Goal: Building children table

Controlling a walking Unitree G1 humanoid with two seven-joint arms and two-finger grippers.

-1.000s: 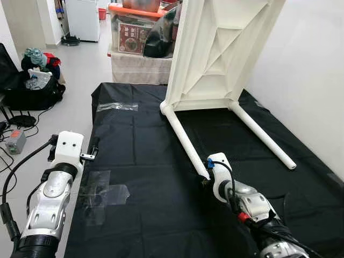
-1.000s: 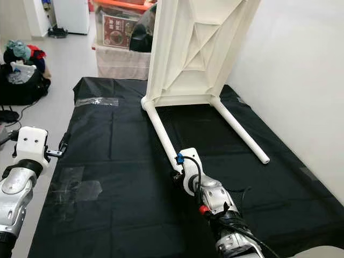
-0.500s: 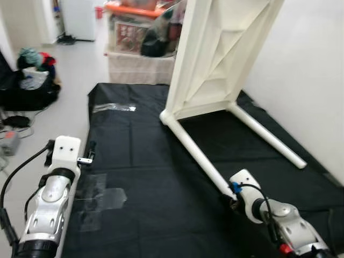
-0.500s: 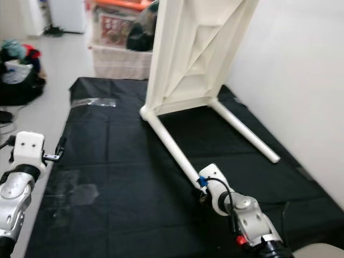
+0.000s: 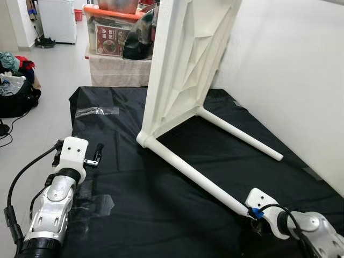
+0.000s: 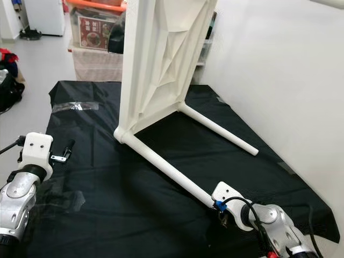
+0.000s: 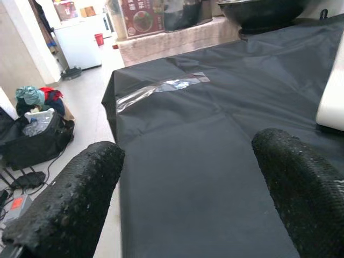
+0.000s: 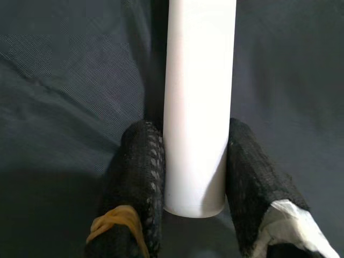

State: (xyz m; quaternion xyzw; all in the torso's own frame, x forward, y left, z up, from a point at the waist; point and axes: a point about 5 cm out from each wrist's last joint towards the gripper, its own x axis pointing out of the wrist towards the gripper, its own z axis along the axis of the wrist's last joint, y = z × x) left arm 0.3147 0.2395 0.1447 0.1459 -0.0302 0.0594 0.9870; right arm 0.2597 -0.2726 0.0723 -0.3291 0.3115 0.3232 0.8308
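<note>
1. The right pincer (image 8: pixel 196 177) is clenched on the free end of the near table leg (image 5: pixel 188 172), one black finger (image 8: pixel 141 161) pressed to each side of the white tube. Gripping at the tip probably gives it the most leverage for swinging or steadying the whole piece.
2. From that pincer the leg runs away across the black sheet (image 5: pixel 161 215) to the corner of the children's table (image 5: pixel 183 64), which stands tipped on its edge with its ribbed underside facing the robot. That pose likely keeps the leg sockets within reach.
3. Beyond the held leg, a second leg (image 5: pixel 239 133) lies from the tabletop's other lower corner toward the white wall (image 5: pixel 290 70), well apart from the pincer.
4. The left pincer (image 7: pixel 188 199) is released, fingers spread and holding nothing, hovering above the sheet well apart from the table, seemingly kept out of the way.
5. Past the sheet's far end stand storage boxes (image 5: pixel 110 37) and a black bag (image 5: pixel 16 97).
</note>
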